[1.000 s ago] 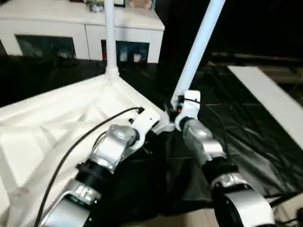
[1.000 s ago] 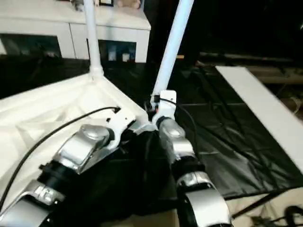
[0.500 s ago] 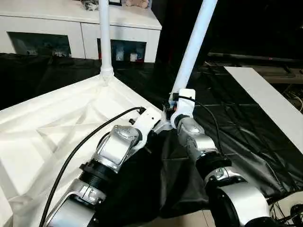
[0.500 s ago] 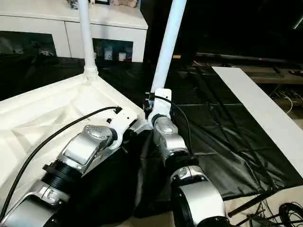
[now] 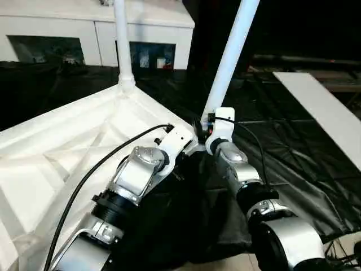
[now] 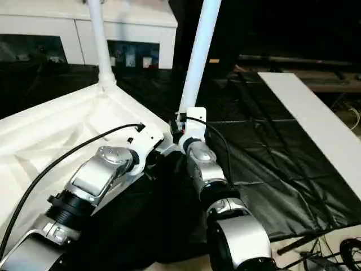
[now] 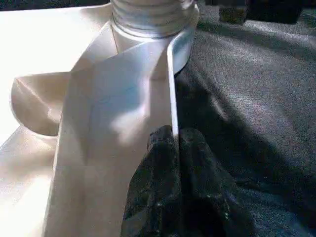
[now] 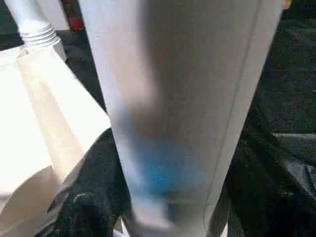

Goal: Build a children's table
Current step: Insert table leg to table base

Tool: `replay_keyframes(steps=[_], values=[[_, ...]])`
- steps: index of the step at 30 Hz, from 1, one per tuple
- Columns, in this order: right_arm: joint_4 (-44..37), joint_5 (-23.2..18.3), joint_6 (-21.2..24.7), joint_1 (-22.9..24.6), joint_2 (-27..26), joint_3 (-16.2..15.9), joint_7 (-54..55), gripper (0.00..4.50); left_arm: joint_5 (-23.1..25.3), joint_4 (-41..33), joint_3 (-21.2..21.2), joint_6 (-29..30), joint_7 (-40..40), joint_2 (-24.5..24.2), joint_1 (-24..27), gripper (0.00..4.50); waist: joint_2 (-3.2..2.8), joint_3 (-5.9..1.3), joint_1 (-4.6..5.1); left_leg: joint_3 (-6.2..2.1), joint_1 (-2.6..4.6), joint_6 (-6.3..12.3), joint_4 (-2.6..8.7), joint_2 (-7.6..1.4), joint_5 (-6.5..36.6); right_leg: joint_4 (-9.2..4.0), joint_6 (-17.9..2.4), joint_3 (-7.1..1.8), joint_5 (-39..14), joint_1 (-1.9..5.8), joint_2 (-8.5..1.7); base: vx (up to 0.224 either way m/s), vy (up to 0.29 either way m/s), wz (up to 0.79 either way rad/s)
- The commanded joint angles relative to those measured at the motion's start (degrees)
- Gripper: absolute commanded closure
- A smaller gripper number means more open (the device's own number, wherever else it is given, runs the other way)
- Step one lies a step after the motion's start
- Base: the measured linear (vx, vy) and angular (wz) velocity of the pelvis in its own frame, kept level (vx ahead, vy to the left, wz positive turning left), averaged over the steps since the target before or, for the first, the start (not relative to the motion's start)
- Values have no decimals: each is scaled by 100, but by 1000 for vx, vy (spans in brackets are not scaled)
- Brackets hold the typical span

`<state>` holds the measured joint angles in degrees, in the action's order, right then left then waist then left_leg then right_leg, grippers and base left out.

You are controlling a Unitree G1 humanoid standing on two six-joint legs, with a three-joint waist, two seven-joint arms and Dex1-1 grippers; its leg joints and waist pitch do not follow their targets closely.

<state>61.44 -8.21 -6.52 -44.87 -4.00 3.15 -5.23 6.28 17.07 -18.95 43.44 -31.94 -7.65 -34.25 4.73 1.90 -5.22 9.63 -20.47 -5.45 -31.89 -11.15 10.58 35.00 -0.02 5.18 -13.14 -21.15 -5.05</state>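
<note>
The left gripper's (image 7: 175, 143) fingers (image 7: 197, 168) pinch the thin rim of the upturned white tabletop (image 5: 67, 152), just below a corner socket. The right gripper (image 5: 210, 125) sits at the slanted leg's (image 5: 231, 56) base; whether it grips, I cannot tell. Beyond stands another leg (image 5: 122, 39), upright in the far socket.

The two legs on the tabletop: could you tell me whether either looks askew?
Yes. The near leg, at the corner by the right tool, leans clearly to the right, while the far leg stands straight in its socket on the tabletop. The lean suggests it is not yet seated squarely.
</note>
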Motion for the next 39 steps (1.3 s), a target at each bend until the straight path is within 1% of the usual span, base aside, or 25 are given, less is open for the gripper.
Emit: replay_keyframes(steps=[1,3,4,5,6,8,9,12,13,16,17,18,19,20,22,23,24,25,26,28,29,30,31,34,39], values=[[264,64,98,172,-3,12,-159,124,-123,-151,-185,-177,-212,58,-164,450,-104,-232,22,-39,32,-69,415,-268,1038,-398,-893,-345,-282,159,-385,0,0,0],[236,60,-9,161,30,14,-287,105,-123,-150,-183,-197,-235,43,-159,450,-129,-245,16,-28,42,-33,394,-269,859,-366,-963,-346,-32,160,-380,0,0,0],[208,56,-52,168,41,8,-343,105,-122,-147,-186,-202,-244,39,-159,450,-121,-270,11,-20,29,16,359,-256,620,-324,-1025,-342,324,182,-368,0,0,0],[208,56,-52,168,41,8,-343,105,-122,-147,-186,-202,-244,39,-159,450,-115,-275,10,-15,22,55,346,-251,494,-306,-1057,-340,516,184,-362,0,0,0],[153,43,-109,182,50,-5,-481,87,-124,-142,-187,-211,-261,31,-159,450,-107,-280,11,5,-3,201,314,-227,230,-266,-1150,-332,963,193,-344,0,0,0],[-17,30,-218,242,62,-68,-816,87,-122,-122,-189,-238,-303,6,-159,450,-115,-269,9,12,-5,287,313,-226,312,-278,-1181,-329,932,190,-349,0,0,0],[-75,27,-247,267,67,-86,-904,87,-121,-115,-193,-255,-323,-6,-157,450,-112,-262,3,10,-10,330,317,-236,404,-289,-1188,-332,796,201,-368,0,0,0],[-345,8,-319,389,100,-162,-1248,87,-117,-89,-226,-357,-434,-88,-142,450,-114,-254,1,8,-1,349,323,-252,519,-307,-1206,-334,514,195,-372,0,0,0],[-442,10,-342,438,114,-196,-1343,87,-118,-86,-237,-387,-464,-119,-133,450,-126,-256,1,5,0,352,322,-253,479,-308,-1216,-331,528,197,-367,0,0,0],[-803,-21,-373,636,169,-297,-1655,87,-131,-81,-257,-466,-550,-198,-104,450,-120,-260,2,11,1,394,307,-250,388,-290,-1283,-330,611,203,-366,0,0,0],[-908,-30,-372,694,187,-322,-1732,87,-134,-83,-259,-481,-569,-216,-97,450,-144,-262,-6,17,10,411,298,-252,354,-288,-1292,-335,690,200,-360,0,0,0],[-1261,-59,-333,885,250,-377,-1962,87,-135,-83,-281,-557,-657,-274,-76,450,-128,-263,0,15,1,416,300,-250,349,-281,-1312,-334,721,209,-358,0,0,0],[-1403,-83,-301,958,278,-392,-2042,87,-136,-81,-286,-580,-687,-295,-66,450,-116,-270,-21,20,5,478,278,-243,238,-265,-1305,-336,906,215,-349,0,0,0],[-1469,-99,-282,992,292,-397,-2077,87,-137,-80,-284,-584,-695,-304,-60,450,-124,-273,-11,13,-12,503,279,-241,202,-253,-1320,-335,969,226,-353,0,0,0],[-1804,-139,-192,1176,389,-421,-2205,87,-137,-77,-277,-614,-742,-356,-21,450,-123,-271,-5,16,-1,546,275,-246,222,-259,-1380,-327,917,218,-358,0,0,0],[-1888,-141,-173,1223,417,-427,-2233,87,-136,-77,-276,-623,-757,-370,-10,450,-158,-266,-3,11,-1,538,281,-248,258,-264,-1387,-327,863,216,-359,0,0,0],[-2129,-158,-105,1363,497,-441,-2319,87,-135,-78,-279,-659,-808,-414,22,450,-139,-259,-1,10,2,529,280,-252,330,-279,-1350,-326,769,219,-348,0,0,0],[-2479,-184,-9,1571,623,-458,-2458,87,-140,-86,-280,-708,-893,-479,70,450,-173,-253,-11,1,2,492,290,-259,375,-284,-1322,-329,699,219,-359,0,0,0],[-2597,-208,48,1637,660,-459,-2499,87,-144,-92,-281,-718,-914,-501,82,450,-163,-260,-16,7,22,488,286,-267,428,-292,-1309,-333,679,205,-354,0,0,0],[-2914,-271,196,1817,776,-446,-2606,87,-156,-106,-281,-736,-982,-573,116,450,-181,-252,-45,6,34,449,296,-272,459,-298,-1311,-335,687,203,-341,0,0,0],[-2982,-270,218,1857,808,-430,-2619,87,-161,-106,-279,-737,-998,-595,124,450,-178,-260,-56,1,33,417,292,-274,435,-285,-1318,-332,712,209,-343,0,0,0],[-2978,-285,242,1860,825,-404,-2631,87,-157,-104,-281,-742,-1008,-612,126,450,-193,-258,-64,-1,26,356,301,-265,474,-286,-1335,-329,670,210,-345,0,0,0],[-2975,-297,263,1861,835,-386,-2641,87,-154,-103,-284,-747,-1016,-624,127,450,-180,-254,-54,2,18,302,309,-260,578,-297,-1327,-327,541,215,-348,0,0,0],[-2954,-270,273,1855,860,-362,-2623,87,-155,-101,-292,-757,-1043,-653,127,450,-191,-249,-42,0,20,201,321,-262,788,-331,-1279,-333,194,208,-364,0,0,0],[-3210,-367,501,1977,855,-368,-2683,120,-169,-98,-303,-776,-1073,-679,130,450,-189,-261,-42,-5,11,246,302,-257,563,-295,-1288,-330,476,212,-351,0,0,0]])
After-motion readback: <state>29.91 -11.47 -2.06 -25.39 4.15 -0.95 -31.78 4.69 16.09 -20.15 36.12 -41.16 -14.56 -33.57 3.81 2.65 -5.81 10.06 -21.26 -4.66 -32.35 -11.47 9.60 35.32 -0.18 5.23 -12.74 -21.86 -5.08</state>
